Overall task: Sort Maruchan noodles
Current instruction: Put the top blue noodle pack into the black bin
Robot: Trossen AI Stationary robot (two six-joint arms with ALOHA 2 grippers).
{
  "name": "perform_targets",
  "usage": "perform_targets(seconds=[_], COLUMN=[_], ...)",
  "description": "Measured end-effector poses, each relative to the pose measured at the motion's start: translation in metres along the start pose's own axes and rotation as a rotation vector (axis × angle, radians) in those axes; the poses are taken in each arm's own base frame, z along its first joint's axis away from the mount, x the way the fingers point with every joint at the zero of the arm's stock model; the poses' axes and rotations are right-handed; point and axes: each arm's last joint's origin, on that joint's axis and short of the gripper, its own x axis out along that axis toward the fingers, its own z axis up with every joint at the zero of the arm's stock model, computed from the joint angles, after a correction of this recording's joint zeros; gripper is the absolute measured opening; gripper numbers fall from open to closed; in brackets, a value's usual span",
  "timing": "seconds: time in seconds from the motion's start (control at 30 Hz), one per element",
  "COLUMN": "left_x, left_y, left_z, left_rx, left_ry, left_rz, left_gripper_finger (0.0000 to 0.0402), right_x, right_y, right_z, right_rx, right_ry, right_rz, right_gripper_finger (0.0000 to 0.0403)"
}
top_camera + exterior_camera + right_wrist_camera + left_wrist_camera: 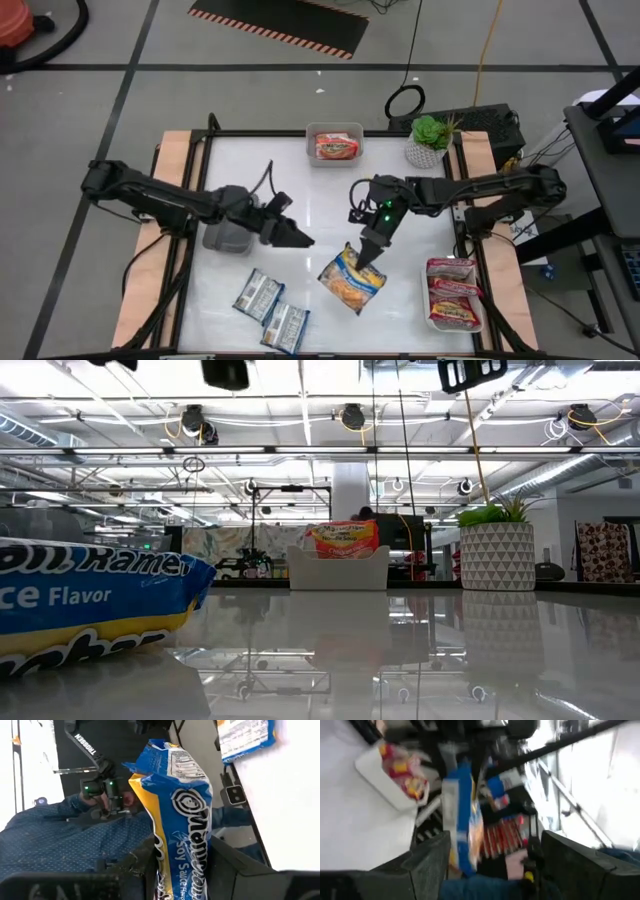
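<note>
My right gripper (368,249) (182,862) is over the table's middle, shut on a blue-and-yellow noodle packet (352,280) (182,795). That packet also shows edge-on in the left wrist view (465,815). My left gripper (297,238) (492,855) is open, left of the packet and pointing at it, right of a grey tray (225,236). Two blue-silver packets (258,293) (285,325) lie flat near the table's near edge. One blue packet (90,600) fills the low view's left. An orange-red packet (335,147) (342,540) sits in the far white tray. Maroon packets (452,295) lie in the right tray. My right gripper pinches the blue-and-yellow packet between its two fingers at one short end (185,870) (358,256). The fingers slant down from the table's far right side. The packet stretches away below the fingers, toward the near edge. Its lower end is clear of the table.
A potted plant (430,140) (497,550) stands at the far right corner. The far tray (312,152) sits at the far edge, the right tray (478,318) at the near right corner. A person in a blue shirt (45,845) is at the table's near side.
</note>
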Motion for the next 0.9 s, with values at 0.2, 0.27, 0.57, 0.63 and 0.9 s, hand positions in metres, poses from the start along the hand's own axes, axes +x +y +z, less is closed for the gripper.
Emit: perform_targets(seconds=[0.2, 0.27, 0.57, 0.63, 0.9], left_x=[0.013, 0.016, 0.019, 0.018, 0.016], left_y=[0.02, 0.023, 0.024, 0.024, 0.033], left_z=[-0.007, -0.01, -0.016, -0.015, -0.015], left_rx=[-0.037, -0.038, -0.049, -0.047, -0.066], left_ry=[-0.01, 0.006, 0.023, 0.02, 0.03], left_rz=[0.082, 0.09, 0.094, 0.094, 0.183], left_gripper_finger=[0.0314, 0.0314, 0.0314, 0.0314, 0.0315], right_x=[0.003, 0.005, 0.006, 0.005, -0.003], right_y=[0.001, 0.001, 0.0, 0.0, -0.003], right_z=[-0.003, -0.004, -0.005, -0.004, 0.005], right_rx=[-0.026, -0.027, -0.077, -0.085, -0.121], right_ry=[0.014, 0.019, 0.0, -0.005, -0.101], right_rz=[0.002, 0.0, -0.016, -0.017, -0.045], right_gripper_finger=[0.0114, 0.0114, 0.0114, 0.0114, 0.0114])
